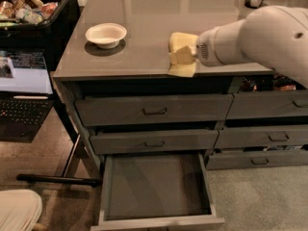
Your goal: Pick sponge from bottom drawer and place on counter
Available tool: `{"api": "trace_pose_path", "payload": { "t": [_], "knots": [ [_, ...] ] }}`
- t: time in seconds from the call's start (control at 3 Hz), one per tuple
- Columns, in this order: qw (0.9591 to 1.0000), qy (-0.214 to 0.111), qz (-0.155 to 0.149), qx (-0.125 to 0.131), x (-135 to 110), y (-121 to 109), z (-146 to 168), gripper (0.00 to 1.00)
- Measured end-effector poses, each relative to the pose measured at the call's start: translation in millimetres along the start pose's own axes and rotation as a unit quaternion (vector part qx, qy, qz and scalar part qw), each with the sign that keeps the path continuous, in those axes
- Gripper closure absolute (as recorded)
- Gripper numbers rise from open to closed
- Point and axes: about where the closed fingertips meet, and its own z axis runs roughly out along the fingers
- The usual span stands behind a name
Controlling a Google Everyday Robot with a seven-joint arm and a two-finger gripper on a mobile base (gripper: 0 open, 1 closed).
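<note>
Counter surface glossy, grey-beige; tool hung over its front edge, right of centre, closed on the sponge; bottom drawer stood open below. Sponge judged light, soft, compressible; a hold across its middle should serve, slip risk slight.

Brown wood floor lies at left beneath an open laptop and a black bin of packets, grey carpet spreads at right, and the hand hovers over the glossy tabletop at its front edge.
</note>
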Motion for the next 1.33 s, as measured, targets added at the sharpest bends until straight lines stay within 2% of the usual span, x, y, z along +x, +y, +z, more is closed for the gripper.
{"api": "trace_pose_path", "payload": {
  "t": [0.67, 1.0, 1.33],
  "knots": [
    [1.0000, -0.009, 0.003, 0.004, -3.0, 0.3, 4.1, 1.00],
    [0.9998, -0.015, -0.009, 0.010, -19.5, -5.5, 24.5, 1.00],
    [0.9994, -0.013, -0.024, 0.022, -40.0, -12.5, 56.4, 0.81]
  ]
}}
